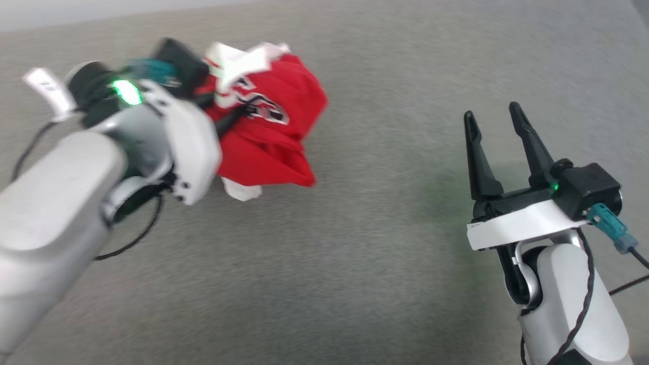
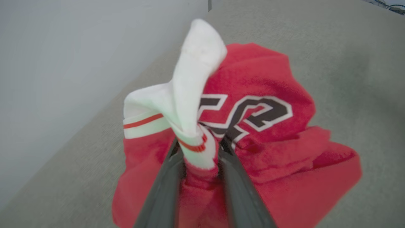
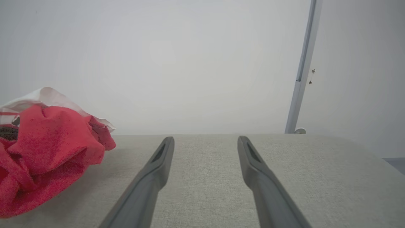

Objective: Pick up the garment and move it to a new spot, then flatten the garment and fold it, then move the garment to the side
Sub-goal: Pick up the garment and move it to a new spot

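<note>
Clamping the garment (image 1: 274, 142) by a bunched white fold, left gripper (image 2: 201, 144) holds it upper left in head view; right gripper (image 1: 492, 112), spread and empty, sits well apart, lower right.

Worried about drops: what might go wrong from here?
1. The left end effector pinches only a small bunch near the white sleeve trim, so the garment may slip free.
2. It is crumpled; the right end effector is open and apart, so flattening may start from tangled folds.
</note>
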Available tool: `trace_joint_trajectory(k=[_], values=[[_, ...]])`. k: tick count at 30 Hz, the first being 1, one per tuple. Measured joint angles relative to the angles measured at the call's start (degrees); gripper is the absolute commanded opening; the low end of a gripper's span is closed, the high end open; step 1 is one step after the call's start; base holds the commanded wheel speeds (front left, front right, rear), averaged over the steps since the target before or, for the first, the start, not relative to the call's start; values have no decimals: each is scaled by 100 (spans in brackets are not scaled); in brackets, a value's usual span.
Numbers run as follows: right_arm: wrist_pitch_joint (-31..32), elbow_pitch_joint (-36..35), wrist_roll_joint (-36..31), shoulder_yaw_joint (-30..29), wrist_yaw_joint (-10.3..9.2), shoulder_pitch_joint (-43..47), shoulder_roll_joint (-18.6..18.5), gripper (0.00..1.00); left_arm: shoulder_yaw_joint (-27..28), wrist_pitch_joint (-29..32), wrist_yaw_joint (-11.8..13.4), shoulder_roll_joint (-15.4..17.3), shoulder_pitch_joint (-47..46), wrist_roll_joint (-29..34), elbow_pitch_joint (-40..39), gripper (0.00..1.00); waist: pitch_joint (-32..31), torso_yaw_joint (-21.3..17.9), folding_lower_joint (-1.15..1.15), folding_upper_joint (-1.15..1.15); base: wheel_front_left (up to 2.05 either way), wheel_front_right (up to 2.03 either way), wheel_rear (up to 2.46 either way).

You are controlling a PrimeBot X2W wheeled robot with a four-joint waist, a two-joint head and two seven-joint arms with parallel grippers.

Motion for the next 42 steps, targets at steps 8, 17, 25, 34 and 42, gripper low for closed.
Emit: trace_joint_trajectory(k=[8,17,25,34,42], values=[[-1,-185,532,-91,-1,39,-4,100,-1123,29,-2,-872,-756,46,535,0,401,-963,0,0,0,0,0],[0,-286,1063,13,-1,35,-7,100,-1927,-67,0,-1262,-1139,-327,1325,0,825,-1884,0,0,0,0,0],[0,-304,1277,43,-1,131,-5,100,-1944,252,1,-1218,-1198,-393,1586,0,1071,-2391,0,0,0,0,0],[0,-339,1294,63,-1,124,-1,100,-1884,520,1,-1123,-1185,-290,1485,33,1117,-2421,0,0,0,0,0],[-1,-314,1010,-8,-1,52,0,100,-1983,399,-7,-1017,-1198,-298,1246,100,962,-2117,0,0,0,0,0]])
